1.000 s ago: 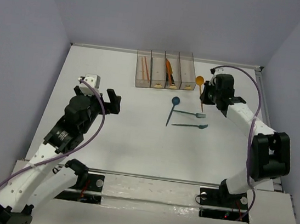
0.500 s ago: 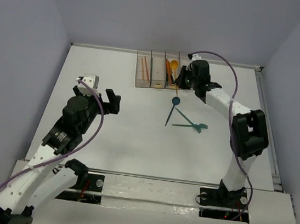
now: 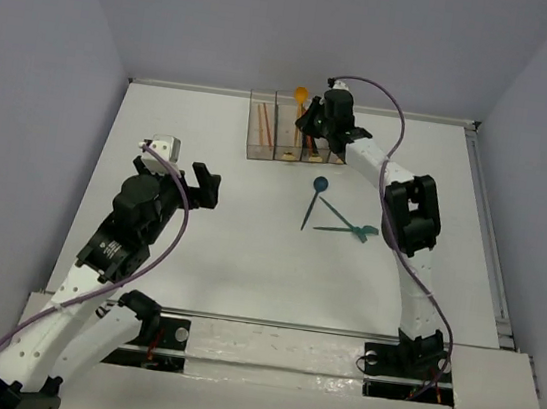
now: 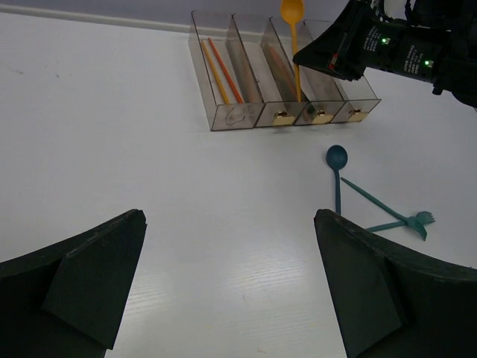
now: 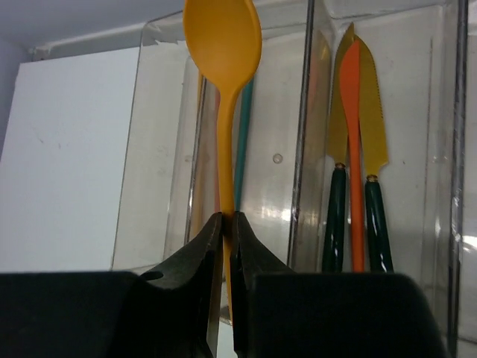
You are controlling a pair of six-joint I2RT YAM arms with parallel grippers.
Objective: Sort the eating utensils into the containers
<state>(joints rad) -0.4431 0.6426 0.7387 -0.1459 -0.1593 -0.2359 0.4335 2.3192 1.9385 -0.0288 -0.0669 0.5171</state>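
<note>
**A:** What sits furthest left?

**B:** The left gripper [image 4: 229,220]. Its jaws are spread wide with nothing between them, and it hangs over the bare white table [image 3: 164,119], well apart from every utensil.

**A:** And the containers?

**B:** The row of four joined clear smoky-grey plastic bins [image 4: 238,118] stands near the table's far edge. Two thin orange-red plastic sticks [image 4: 220,71] lie in the leftmost compartment.

**A:** The other arm?

**B:** The right gripper [image 5: 223,216] is clamped on the handle of a round-headed orange plastic spoon [image 5: 222,45], which it holds raised over the bins. In the wrist view the spoon lines up with the compartment just left of the one holding the yellow-bladed knives with dark green handles [image 5: 376,142]. I cannot tell which compartment it actually hangs above.

**A:** Anything loose?

**B:** In front of the bins a round-headed blue plastic spoon [image 3: 312,205] lies flat on the table. Just to its right, two thin teal plastic forks [image 3: 351,230] cross each other near their heads.
</note>
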